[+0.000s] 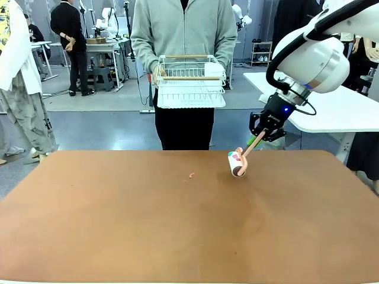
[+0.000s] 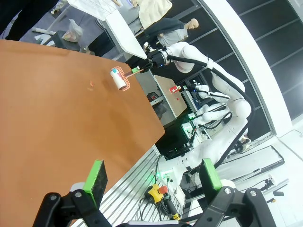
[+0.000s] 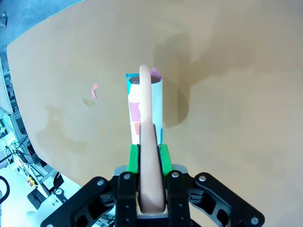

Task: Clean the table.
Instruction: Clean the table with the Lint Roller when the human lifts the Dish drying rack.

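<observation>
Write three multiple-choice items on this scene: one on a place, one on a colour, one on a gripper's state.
1. Where is the white dish rack?
A) on the floor
B) in the person's hands at the far side
C) on a chair

2. What colour is the small scrap on the table?
A) pink
B) blue
C) black

3. How is the right gripper?
A) open, holding nothing
B) shut on nothing
C) shut on the lint roller

Answers:
1. B, the person holds it in front of the body.
2. A, it shows pink against the brown top.
3. C, its green pads clamp the roller's pink handle.
</observation>
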Robot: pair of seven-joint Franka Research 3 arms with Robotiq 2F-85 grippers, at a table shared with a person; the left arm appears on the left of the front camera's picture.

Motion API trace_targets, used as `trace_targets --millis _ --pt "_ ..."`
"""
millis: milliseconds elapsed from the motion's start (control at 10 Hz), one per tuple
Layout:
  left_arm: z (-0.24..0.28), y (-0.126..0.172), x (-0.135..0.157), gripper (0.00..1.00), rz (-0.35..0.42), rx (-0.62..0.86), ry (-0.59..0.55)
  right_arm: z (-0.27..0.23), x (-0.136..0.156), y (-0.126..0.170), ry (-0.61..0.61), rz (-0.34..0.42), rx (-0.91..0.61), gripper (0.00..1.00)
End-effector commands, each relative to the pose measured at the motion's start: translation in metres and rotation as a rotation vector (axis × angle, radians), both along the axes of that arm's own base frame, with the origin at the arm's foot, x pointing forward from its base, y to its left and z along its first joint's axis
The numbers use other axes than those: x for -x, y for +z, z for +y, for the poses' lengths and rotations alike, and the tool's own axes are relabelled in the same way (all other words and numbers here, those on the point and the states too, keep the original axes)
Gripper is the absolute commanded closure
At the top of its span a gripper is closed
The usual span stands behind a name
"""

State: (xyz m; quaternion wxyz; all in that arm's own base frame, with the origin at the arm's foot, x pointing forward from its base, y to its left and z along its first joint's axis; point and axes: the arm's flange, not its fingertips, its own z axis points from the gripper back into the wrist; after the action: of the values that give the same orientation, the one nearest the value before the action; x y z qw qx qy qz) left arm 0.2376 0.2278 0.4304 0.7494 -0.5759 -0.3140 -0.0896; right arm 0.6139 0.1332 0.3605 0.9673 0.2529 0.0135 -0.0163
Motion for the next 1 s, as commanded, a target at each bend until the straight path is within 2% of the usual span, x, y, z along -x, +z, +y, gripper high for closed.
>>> trace_targets --millis 0,200,700,900 --pt "0.001 0.001 0.003 0.00 -0.008 0.007 -0.002 0.021 -0.001 -0.009 -0.025 -0.009 -0.032 0.79" --pt "0.001 0.001 0.003 0.00 -0.008 0.007 -0.002 0.029 -0.005 -0.020 -0.067 0.021 -0.067 0.79" --pt "0.001 0.001 0.003 0.00 -0.008 0.007 -0.002 0.052 -0.014 -0.053 -0.039 0.107 -0.134 0.79" --pt "0.001 0.001 0.003 0.00 -0.008 0.007 -0.002 0.067 -0.011 -0.064 -0.042 0.102 -0.115 0.79"
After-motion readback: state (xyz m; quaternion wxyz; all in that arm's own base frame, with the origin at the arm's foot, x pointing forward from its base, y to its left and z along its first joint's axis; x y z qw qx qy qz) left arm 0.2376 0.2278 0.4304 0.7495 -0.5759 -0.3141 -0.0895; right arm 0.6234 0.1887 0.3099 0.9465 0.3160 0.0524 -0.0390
